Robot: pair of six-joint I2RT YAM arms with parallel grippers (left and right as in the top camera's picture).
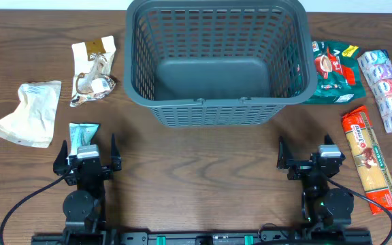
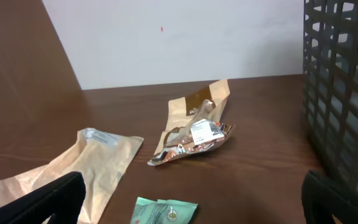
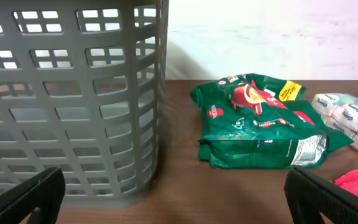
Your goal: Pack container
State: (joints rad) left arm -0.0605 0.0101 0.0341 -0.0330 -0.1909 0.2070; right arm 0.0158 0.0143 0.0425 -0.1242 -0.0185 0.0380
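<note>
The container [image 1: 209,109] at twelve o'clock was judged light, rigid, graspable by its rim; left gripper [image 1: 88,145] and right gripper [image 1: 305,146] jaws stood released.

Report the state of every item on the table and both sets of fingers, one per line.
Large dark grey slotted plastic basket: upright, empty.
Crumpled beige paper pouch: lying flat, outside basket.
Tan-and-foil snack packet: crumpled, outside basket.
Small teal packet: flat, by left gripper.
Green coffee bag: lying beside basket.
Strip of white sachets: lying flat.
Long orange packet: lying flat.
Left gripper: fingers open, empty.
Right gripper: fingers open, empty.
</note>
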